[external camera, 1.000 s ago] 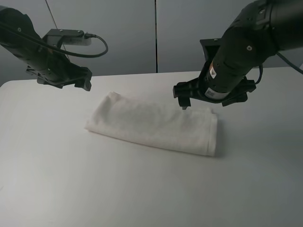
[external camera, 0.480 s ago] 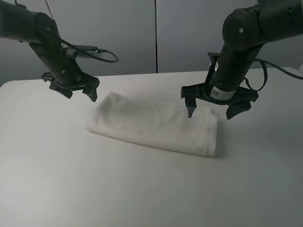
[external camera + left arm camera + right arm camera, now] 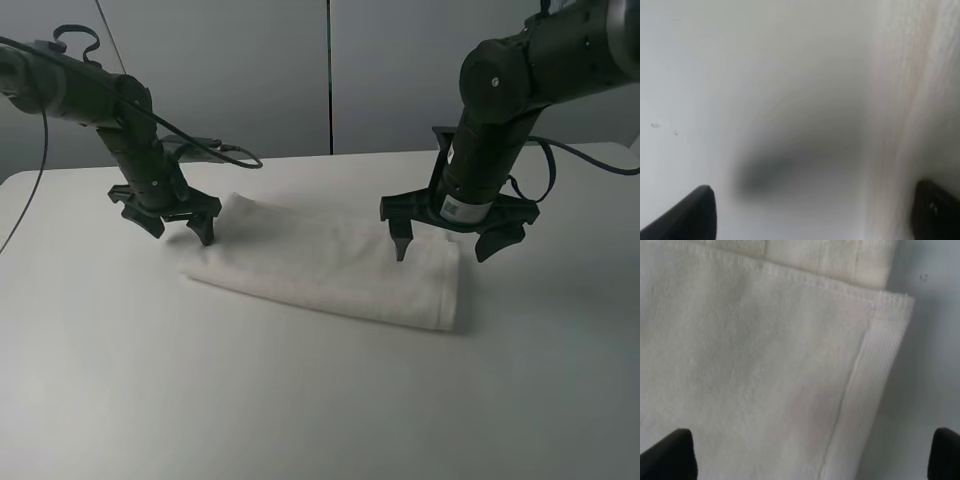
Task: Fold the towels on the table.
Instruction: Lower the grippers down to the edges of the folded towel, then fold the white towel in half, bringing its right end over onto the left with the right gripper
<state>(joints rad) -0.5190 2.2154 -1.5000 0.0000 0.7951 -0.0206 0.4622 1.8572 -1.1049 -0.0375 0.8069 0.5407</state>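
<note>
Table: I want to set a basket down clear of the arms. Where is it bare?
The wide near strip of table in front of the towel is bare. Crowded along the towel's far edge: left hand at its left end, right hand over its right end, both open.

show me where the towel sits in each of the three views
exterior high: towel lies folded mid-table, left gripper at one end, right gripper at the other.
left wrist: a blurred strip along one side, next to one fingertip.
right wrist: fills most of the picture, hemmed corner showing.
shared landmark: bare white table bordering the towel's edge.
</note>
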